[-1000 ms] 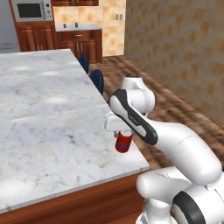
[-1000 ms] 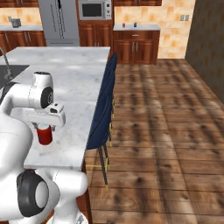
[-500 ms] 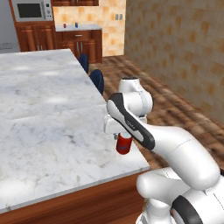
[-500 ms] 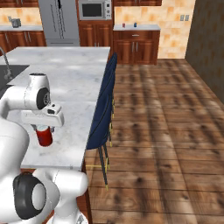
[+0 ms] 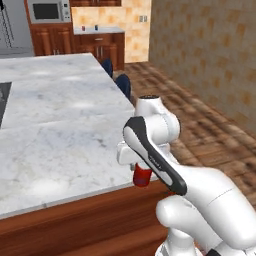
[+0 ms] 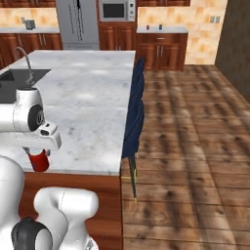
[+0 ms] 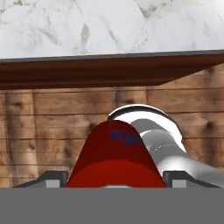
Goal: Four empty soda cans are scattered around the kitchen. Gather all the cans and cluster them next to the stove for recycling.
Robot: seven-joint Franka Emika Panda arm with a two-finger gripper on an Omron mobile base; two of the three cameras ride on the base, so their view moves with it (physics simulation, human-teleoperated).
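One red soda can point(image 7: 114, 155) sits clamped between the two fingers point(image 7: 51, 178) of the gripper point(image 7: 114, 180), held just past the wooden edge of the marble counter point(image 5: 60, 125), at about 5 o'clock in the left base view.

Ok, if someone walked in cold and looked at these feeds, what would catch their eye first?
Probably the red soda can, gripped between the fingers and hanging just past the near edge of the marble island counter, over the wood floor. Next, the white arm folded over that edge, and the dark blue chairs tucked along the island's side.
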